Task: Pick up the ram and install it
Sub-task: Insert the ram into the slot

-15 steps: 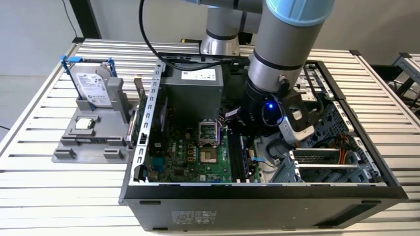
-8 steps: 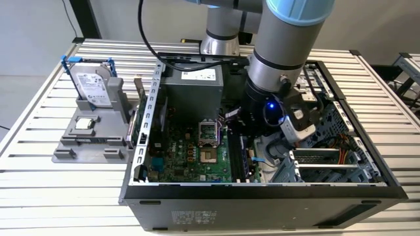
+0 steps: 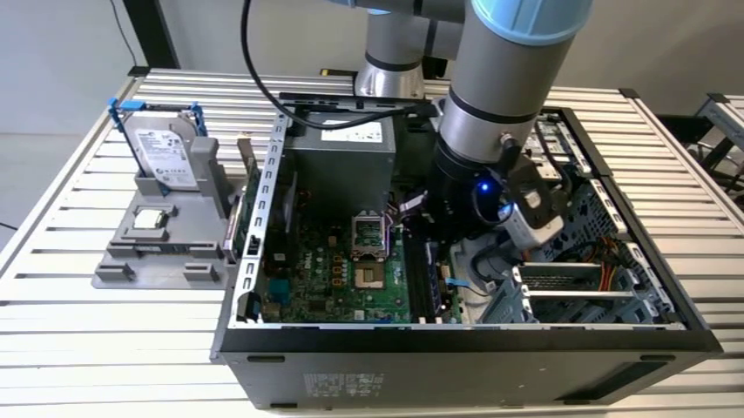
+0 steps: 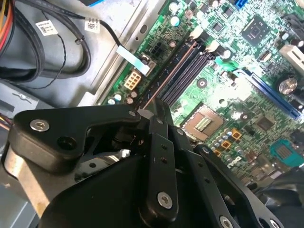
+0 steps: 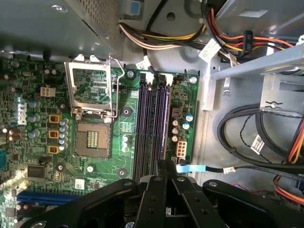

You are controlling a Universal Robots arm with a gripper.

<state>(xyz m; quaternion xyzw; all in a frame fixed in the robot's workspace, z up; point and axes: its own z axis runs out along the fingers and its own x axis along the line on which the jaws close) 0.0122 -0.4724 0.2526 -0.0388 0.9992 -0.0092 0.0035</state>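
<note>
- Hand (image 5: 165, 167) clenched: in both wrist views its two fingertips (image 4: 153, 110) are drawn together, low over the middle of the memory slots (image 5: 145, 123). Whether they pinch anything is not clear.
- Ram (image 5: 167, 118): judged to be the thin brownish strip standing edge-on in the outermost slot, the one nearest the board's edge, also seen in the second wrist view (image 4: 168, 76). It looks already lowered into that slot. How fully it is seated cannot be told.
- Key relation: the ram runs both ways from the fingertips, with its long axis along the slots. The hand sits over about the middle of it, not over one end.
- Arm (image 3: 489, 113), exterior view: reaches down into the open case (image 3: 465, 335) at centre frame, with its wrist over the board's right part.
- Counts: one ram, four parallel slots, one open, empty socket (image 5: 92, 137).
- Stand (image 3: 152, 261) on the desk (image 3: 117, 340), at the exterior view's left: one drive (image 3: 163, 152) upright and one square chip (image 3: 148, 218) below it, both well apart from the hand.
</note>
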